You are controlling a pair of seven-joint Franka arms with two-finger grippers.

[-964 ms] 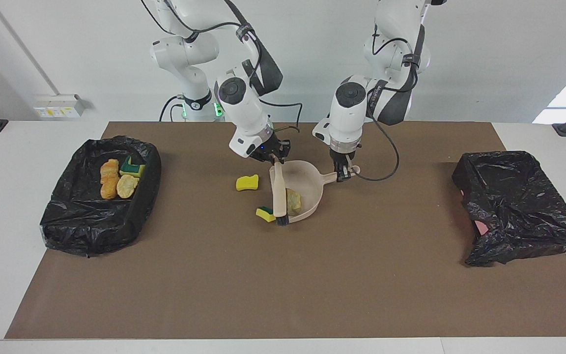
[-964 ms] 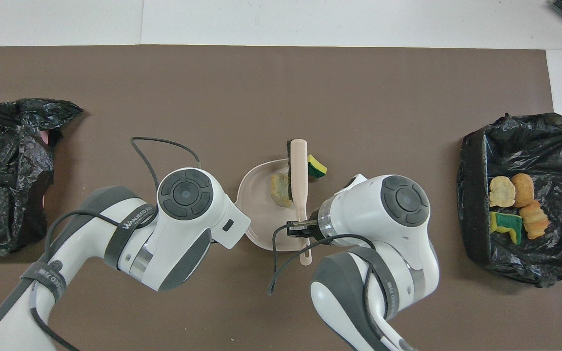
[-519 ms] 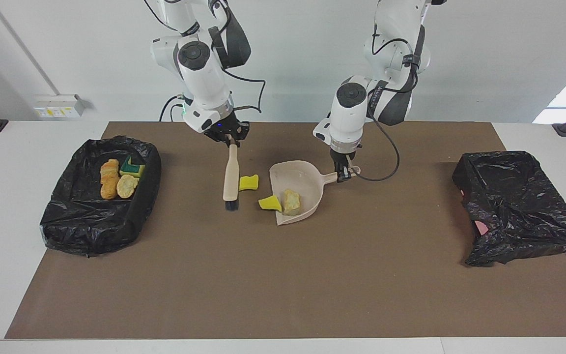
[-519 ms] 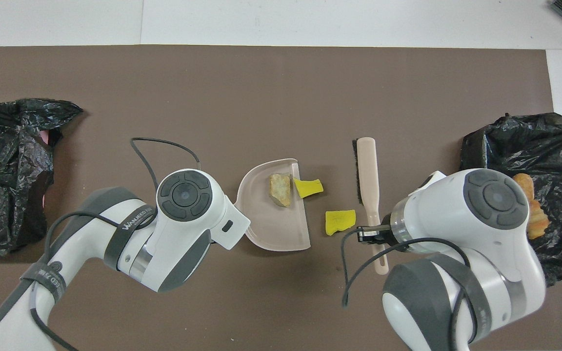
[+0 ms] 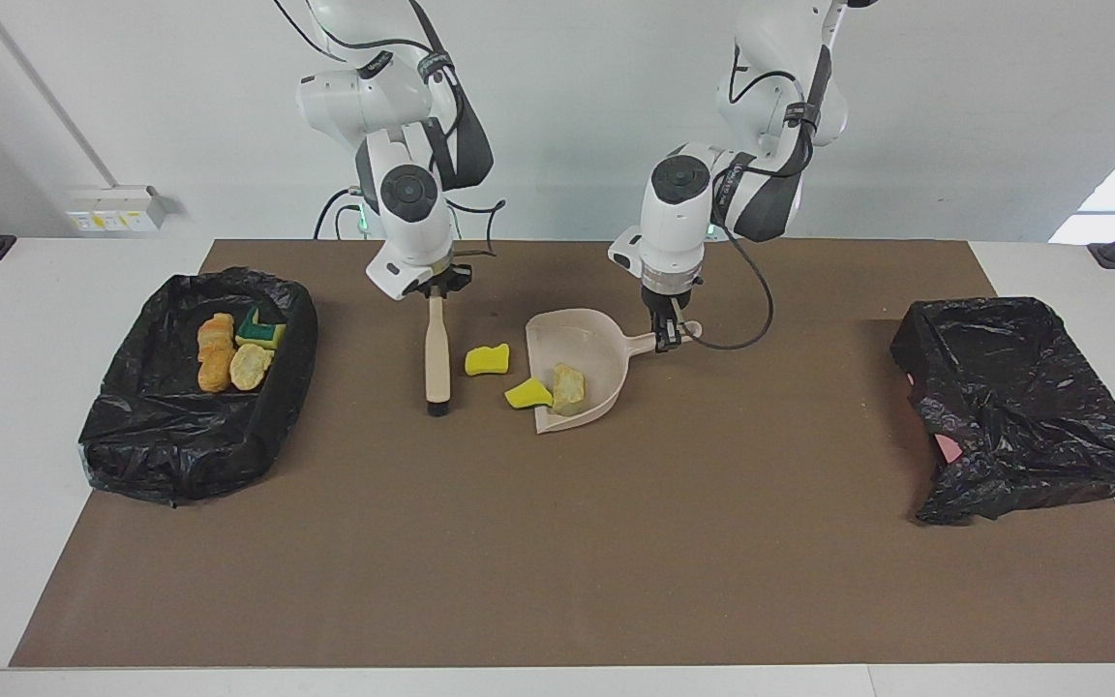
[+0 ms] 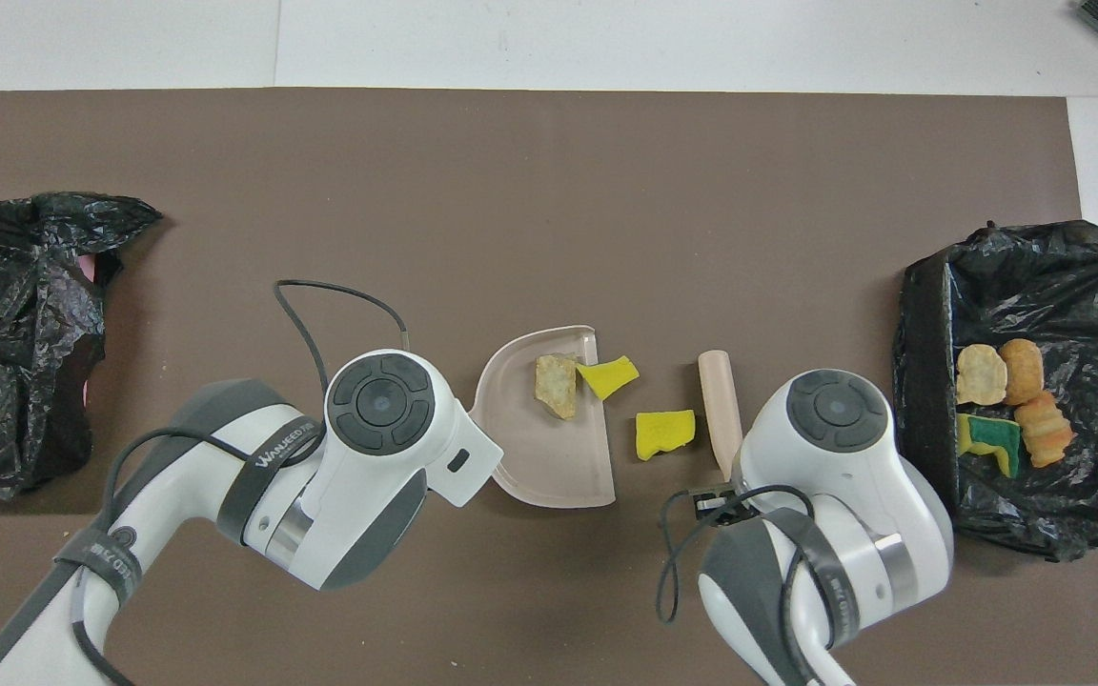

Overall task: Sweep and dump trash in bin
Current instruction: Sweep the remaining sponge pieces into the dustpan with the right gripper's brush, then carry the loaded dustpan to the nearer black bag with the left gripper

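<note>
Brown mat [image 5: 557, 542] covered the white table [image 5: 6, 387]; crumpled black bag [image 5: 1022, 407] lay at left arm's end.

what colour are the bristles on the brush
Black, on the beige long-handled brush, clearest in the facing view.

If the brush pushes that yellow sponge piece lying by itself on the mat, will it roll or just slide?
The yellow sponge piece looks flat-bottomed and blocky, so it would probably slide or tumble, not roll. Being sponge, it is likely light and squashy, so the brush may flick it aside short of the dustpan.
</note>
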